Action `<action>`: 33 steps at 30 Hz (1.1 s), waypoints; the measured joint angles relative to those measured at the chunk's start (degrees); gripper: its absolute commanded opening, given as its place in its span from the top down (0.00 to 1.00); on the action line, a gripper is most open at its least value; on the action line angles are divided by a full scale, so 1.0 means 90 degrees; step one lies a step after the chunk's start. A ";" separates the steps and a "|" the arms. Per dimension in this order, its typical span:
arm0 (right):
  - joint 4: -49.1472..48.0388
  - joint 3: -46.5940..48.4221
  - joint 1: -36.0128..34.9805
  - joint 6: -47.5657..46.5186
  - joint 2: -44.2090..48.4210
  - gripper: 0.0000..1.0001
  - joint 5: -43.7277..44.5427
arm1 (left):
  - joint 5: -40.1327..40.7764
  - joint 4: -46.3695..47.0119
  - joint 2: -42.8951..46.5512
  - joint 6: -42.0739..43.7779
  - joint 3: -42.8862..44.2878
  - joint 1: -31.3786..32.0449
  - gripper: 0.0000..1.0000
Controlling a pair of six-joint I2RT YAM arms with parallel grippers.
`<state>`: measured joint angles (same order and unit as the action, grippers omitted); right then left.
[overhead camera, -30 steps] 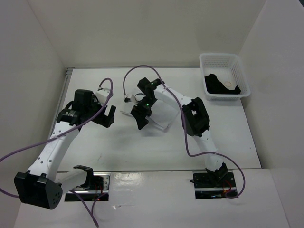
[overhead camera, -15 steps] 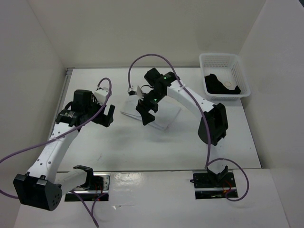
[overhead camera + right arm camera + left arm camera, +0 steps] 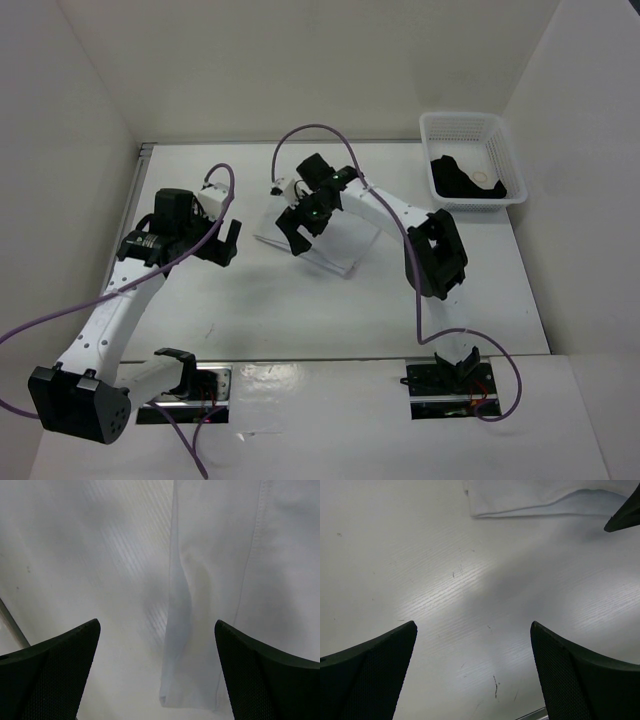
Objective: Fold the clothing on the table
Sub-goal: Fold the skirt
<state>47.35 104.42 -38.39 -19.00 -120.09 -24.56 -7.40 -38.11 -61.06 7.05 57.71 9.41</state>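
We see the clothing (image 3: 338, 248) lying flat mid table (image 3: 260, 310), one edge looks doubled over. Right gripper (image 3: 294, 235) hangs over its left edge, jaws wide, nothing held, probably lining up a pinch. Left gripper (image 3: 230, 248) hovers beside it over bare tabletop, also wide and empty.

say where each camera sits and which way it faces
top external: above and behind the bases, down on the table, both arms, the basket
left wrist: on the left arm, down at the table; open left gripper frames it
right wrist: on the right arm, down at the clothing edge; open right gripper frames it
shared: clothing in both wrist views
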 measured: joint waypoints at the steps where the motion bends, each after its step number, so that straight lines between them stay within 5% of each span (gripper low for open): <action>1: -0.0017 -0.0002 0.0000 0.0017 -0.0051 0.01 0.0022 | 0.0007 0.0000 0.0000 0.0000 0.0000 0.0000 0.00; 33: -0.0136 -0.0311 0.0000 -0.0209 -0.0716 0.01 -0.0542 | 0.0010 0.0000 0.0010 0.0000 0.0000 0.0000 0.00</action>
<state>46.13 101.62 -38.39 -20.88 -126.54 -29.43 -7.31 -38.11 -60.97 7.05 57.71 9.41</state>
